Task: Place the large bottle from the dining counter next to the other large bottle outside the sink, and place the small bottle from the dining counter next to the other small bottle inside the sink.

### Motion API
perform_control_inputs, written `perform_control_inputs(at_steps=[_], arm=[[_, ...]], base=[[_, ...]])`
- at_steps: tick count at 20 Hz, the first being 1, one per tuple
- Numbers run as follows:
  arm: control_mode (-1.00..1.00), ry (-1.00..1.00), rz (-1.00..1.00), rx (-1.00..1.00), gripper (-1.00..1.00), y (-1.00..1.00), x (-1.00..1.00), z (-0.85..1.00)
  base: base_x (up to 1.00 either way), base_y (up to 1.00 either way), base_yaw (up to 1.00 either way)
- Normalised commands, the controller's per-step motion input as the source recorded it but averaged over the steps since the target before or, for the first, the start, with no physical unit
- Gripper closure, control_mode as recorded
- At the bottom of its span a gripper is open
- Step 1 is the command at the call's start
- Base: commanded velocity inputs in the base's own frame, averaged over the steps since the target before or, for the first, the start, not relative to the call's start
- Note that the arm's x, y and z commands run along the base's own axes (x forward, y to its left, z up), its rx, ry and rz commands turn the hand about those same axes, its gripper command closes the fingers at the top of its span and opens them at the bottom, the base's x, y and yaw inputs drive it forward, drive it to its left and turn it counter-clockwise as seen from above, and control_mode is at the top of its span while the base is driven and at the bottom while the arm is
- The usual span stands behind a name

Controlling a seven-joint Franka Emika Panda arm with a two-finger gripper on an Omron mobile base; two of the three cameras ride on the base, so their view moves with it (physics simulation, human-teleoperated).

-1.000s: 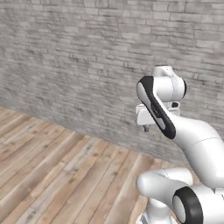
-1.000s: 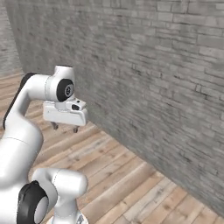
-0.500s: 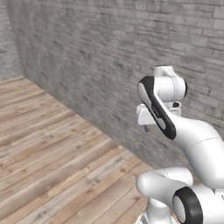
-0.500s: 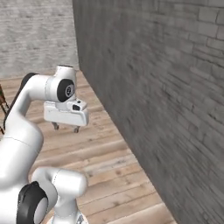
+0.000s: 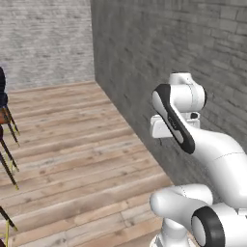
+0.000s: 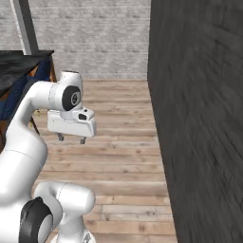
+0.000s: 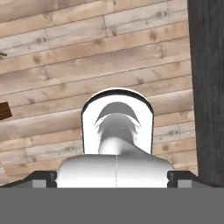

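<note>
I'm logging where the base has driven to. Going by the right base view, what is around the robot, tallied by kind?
Brick walls: 2 (pale grey wall, dark grey wall)
Wooden floor: 1
Black counter: 1
Grey post: 1
Gripper, open and holding nothing: 1
Total: 6

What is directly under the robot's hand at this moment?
Under the open, empty hand lies bare wooden plank floor, with the grey brick wall rising beside it. In the hand view the robot's own body covers part of the floor below.
</note>
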Motion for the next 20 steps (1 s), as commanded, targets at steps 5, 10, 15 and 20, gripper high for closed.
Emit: perform_control_inputs(at_steps=[5, 10, 15, 20], arm=[[1.00, 0.00, 0.00, 0.00, -1.00, 0.00, 0.00, 0.00], [1.00, 0.00, 0.00, 0.00, -1.00, 0.00, 0.00, 0.00], [1.00, 0.00, 0.00, 0.00, -1.00, 0.00, 0.00, 0.00], [1.00, 0.00, 0.00, 0.00, -1.00, 0.00, 0.00, 0.00]], base=[[1.00, -0.59, 0.59], [1.00, -0.42, 0.63], [1.00, -0.28, 0.60], [1.00, -0.23, 0.62]])
